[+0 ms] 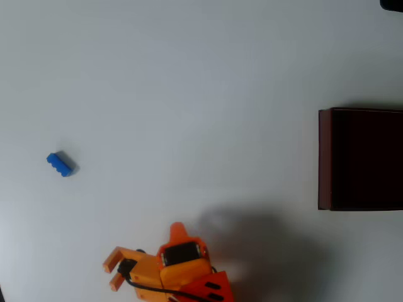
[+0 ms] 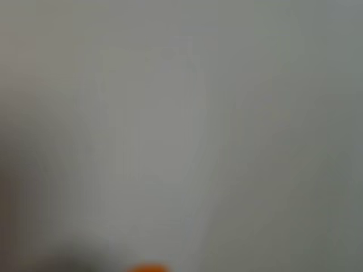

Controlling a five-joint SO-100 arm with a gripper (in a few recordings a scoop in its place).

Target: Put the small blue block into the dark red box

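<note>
The small blue block (image 1: 61,164) lies on the white table at the far left of the overhead view, its studded edge facing down-left. The dark red box (image 1: 360,158) stands at the right edge, with thin reddish walls and a nearly black inside. My orange gripper (image 1: 113,272) is at the bottom of that view, pointing toward its top, well below and to the right of the block. Its two fingers are shut with nothing between them. The wrist view is a blur of pale table with a sliver of orange (image 2: 146,267) at the bottom edge.
The white tabletop (image 1: 189,94) stretches bare between block and box. The arm's shadow (image 1: 264,245) falls to the right of the gripper. A dark object (image 1: 393,4) pokes in at the top right corner.
</note>
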